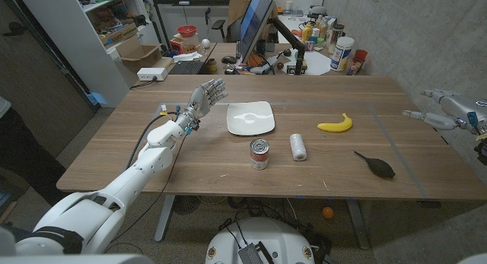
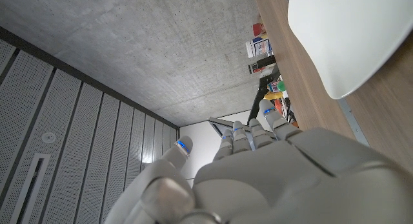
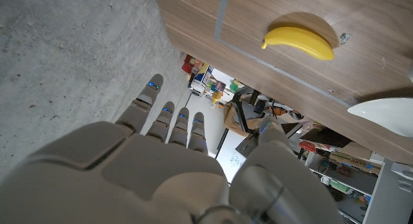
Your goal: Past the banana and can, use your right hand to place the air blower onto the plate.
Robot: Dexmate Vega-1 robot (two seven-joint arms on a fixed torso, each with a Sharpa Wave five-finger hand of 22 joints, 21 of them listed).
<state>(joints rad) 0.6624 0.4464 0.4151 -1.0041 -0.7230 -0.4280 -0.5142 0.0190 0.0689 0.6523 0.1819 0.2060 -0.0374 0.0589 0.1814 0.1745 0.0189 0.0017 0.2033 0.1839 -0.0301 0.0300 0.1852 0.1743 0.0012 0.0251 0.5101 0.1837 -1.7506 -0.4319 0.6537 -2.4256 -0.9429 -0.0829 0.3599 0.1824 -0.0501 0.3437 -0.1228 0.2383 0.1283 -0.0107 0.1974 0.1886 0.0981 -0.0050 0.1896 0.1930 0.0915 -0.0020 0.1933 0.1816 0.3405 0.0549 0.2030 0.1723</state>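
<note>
My right hand hangs empty, fingers spread, off the desk's right edge. The air blower lies nearest me, its long axis slanting. Beyond it sit can, banana, then plate.

- The left arm is cased in glossy white shells, with dark joints between the segments.
- A black cable is run along its forearm, and coloured wires are seen at the wrist.
- The left hand and right hand are built of pale grey segmented fingers.
- Small blue lights are set in the fingertips.
</note>
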